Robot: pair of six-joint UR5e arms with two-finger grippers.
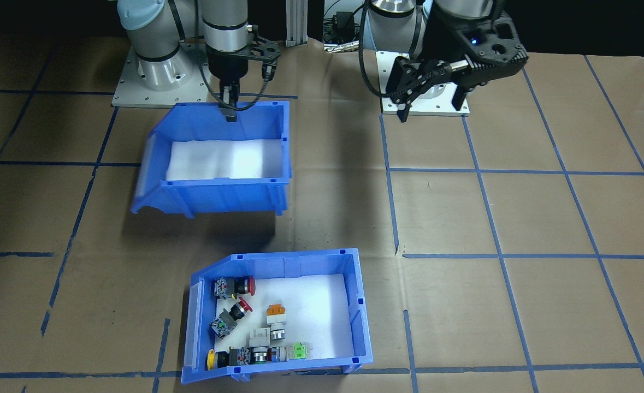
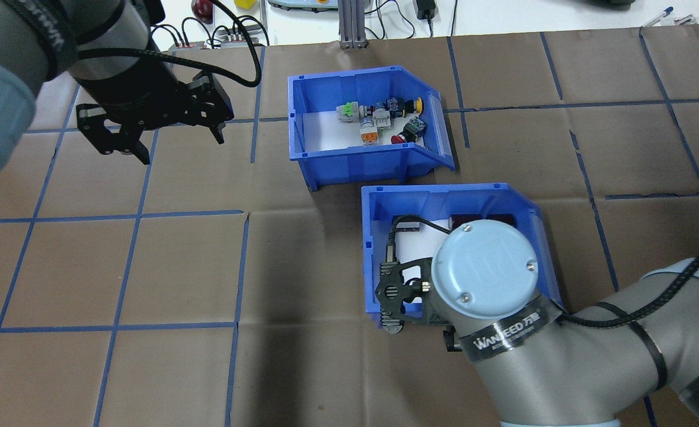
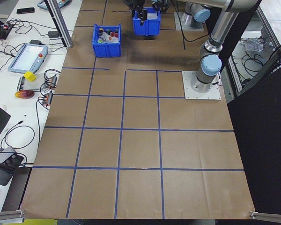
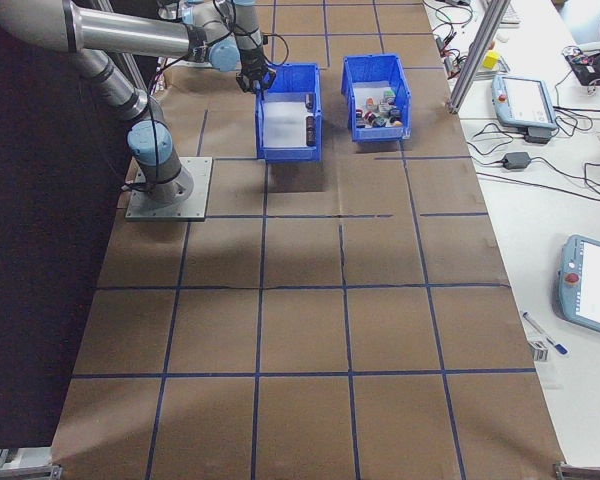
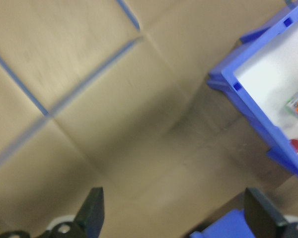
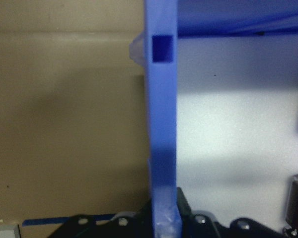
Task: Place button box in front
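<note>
Closest to the overhead lens is the right arm's wrist, wearing a black band with white lettering. I make out something like "WANSEED" and a couple of characters, no more. No other label is legible to me.

Below it, the right claw is clamped on the wall of the second blue bin, the wall facing the robot. That bin seems to hang just above the worktop, judging by its shadow.

The button box sits toward the worktop's far edge, on the operators' side, with its coloured switches heaped at the sloped end. Its long axis runs across the worktop, sloped front toward the robot's right.

The left claw hovers spread wide and empty, with the box off to its right farther forward. I judge it the freer, handier arm.
</note>
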